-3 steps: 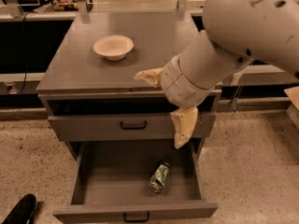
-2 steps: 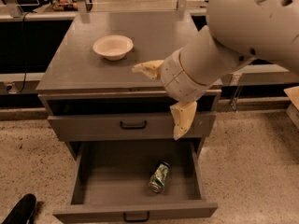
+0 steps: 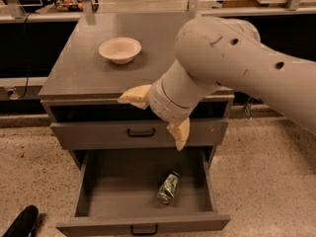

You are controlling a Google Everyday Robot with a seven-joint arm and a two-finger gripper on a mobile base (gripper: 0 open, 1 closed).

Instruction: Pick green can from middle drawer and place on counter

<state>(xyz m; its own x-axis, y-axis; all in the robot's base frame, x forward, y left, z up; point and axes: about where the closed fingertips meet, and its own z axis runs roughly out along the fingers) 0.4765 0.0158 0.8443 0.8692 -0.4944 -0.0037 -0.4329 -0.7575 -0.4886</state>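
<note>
End effector [image 3: 158,114] (fingers [image 3: 134,95] spread) at grey counter [image 3: 84,70] edge above speckled floor [image 3: 29,152]

The small green-and-white drink can with silver ends [image 3: 168,187] lies on its side in the open lowest grey drawer [image 3: 123,194], right of the middle and towards the near front. The cream-fingered gripper [image 3: 152,118] hangs above it, before the closed upper drawer front [image 3: 94,133], fingers [image 3: 134,96] spread wide. A shallow cream bowl [image 3: 120,49] rests on the matte grey counter [image 3: 84,73], far left.
</note>
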